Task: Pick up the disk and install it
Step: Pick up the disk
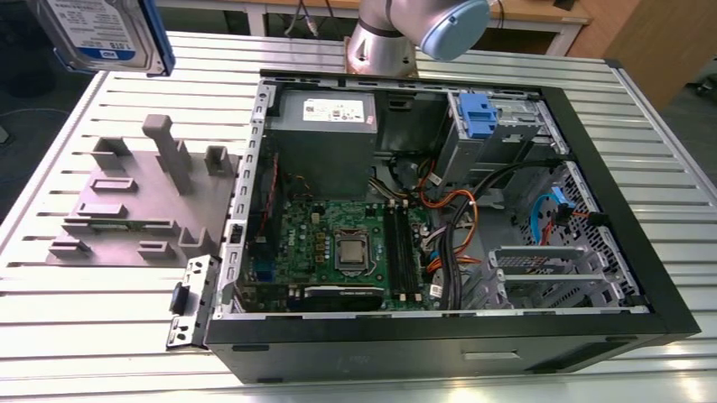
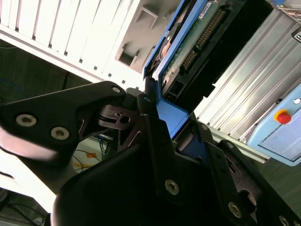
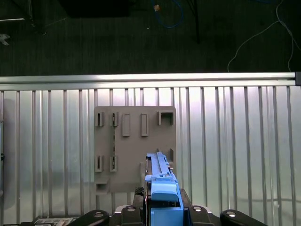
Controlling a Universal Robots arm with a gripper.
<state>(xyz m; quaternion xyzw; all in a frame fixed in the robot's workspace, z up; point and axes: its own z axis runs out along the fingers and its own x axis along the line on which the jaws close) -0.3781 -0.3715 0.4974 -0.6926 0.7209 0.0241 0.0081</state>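
The disk (image 1: 99, 32), a silver drive with a white-and-blue label in a bright blue carrier, hangs in the air at the exterior view's upper left, above the table's far corner. In the second wrist view my gripper (image 2: 162, 123) is shut on the carrier's blue end (image 2: 171, 115), with black fingers (image 2: 117, 113) on either side; the drive's green circuit board (image 2: 188, 47) faces the camera. In the first wrist view the carrier (image 3: 162, 188) stands edge-on between the fingers (image 3: 134, 207), high above the grey holder (image 3: 134, 141).
The open computer case (image 1: 448, 336) lies on the slatted metal table (image 1: 101, 336), with a grey power supply (image 1: 325, 117), a motherboard (image 1: 336, 243) and a blue-clipped drive bay (image 1: 476, 113) inside. The grey holder (image 1: 123, 201) sits to its left. The arm's base (image 1: 387, 42) stands behind.
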